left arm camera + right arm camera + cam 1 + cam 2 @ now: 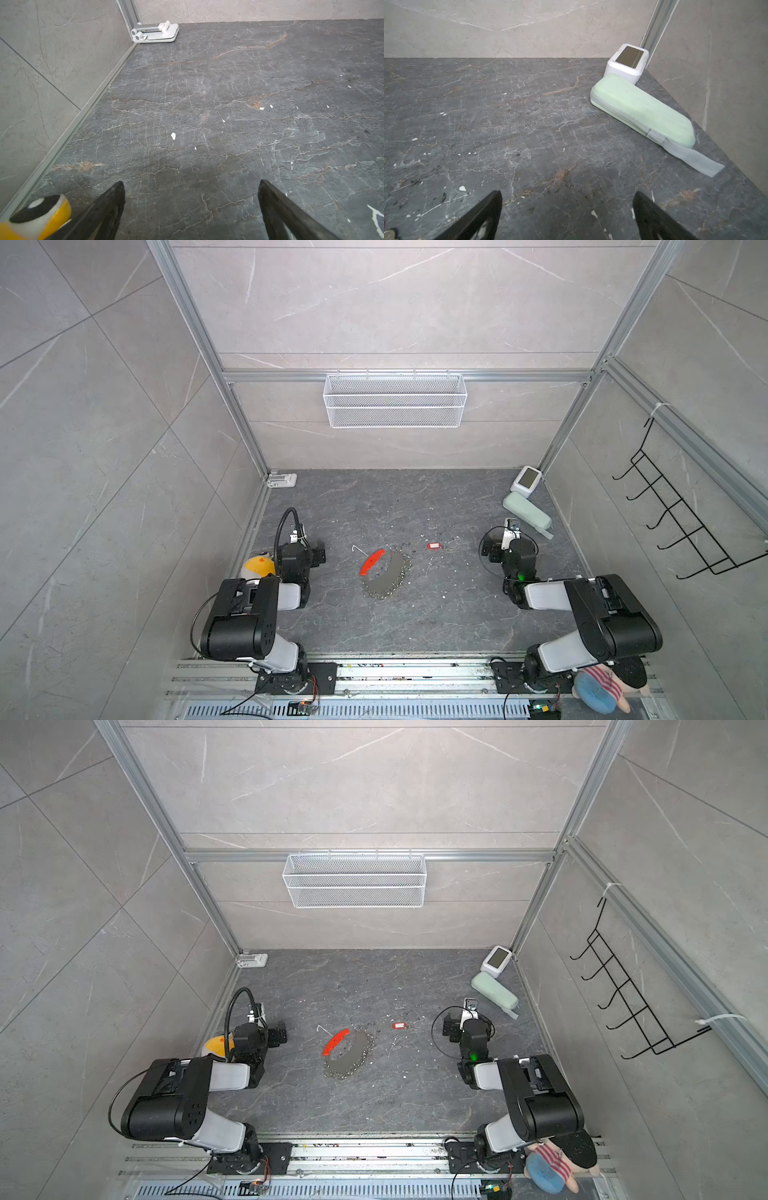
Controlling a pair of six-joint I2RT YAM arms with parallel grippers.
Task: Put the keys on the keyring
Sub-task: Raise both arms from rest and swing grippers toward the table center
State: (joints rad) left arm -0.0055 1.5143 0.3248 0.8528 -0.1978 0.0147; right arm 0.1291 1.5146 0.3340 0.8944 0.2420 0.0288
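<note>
We see the keys [433, 546] lying flat on the counter [436, 614], near its middle and a little toward the right arm's side. The red tag with its white window is plain to us. The small key beside it is too small to make out.

The keyring [388, 574] lies just left of the keys, not touching them. Silver loops fringe its grey band, and its red strip [371, 562] curves along the side away from the keys.

In the left wrist view the left end effector [191, 181] is released. Its jaws stand wide apart, with only bare counter between them. A yellow toy [39, 216] sits just beside one finger [108, 207], and a white stand [155, 33] lies in the far corner.

In the right wrist view the right end effector [566, 192] is likewise released, again with only bare counter between its jaws. It faces a green case [641, 112] that touches a white box [627, 62] in the far corner.

In both top views each end effector sits well apart from the keys and keyring, which lie between the two arms. A basket [395, 400] hangs on the back wall.
</note>
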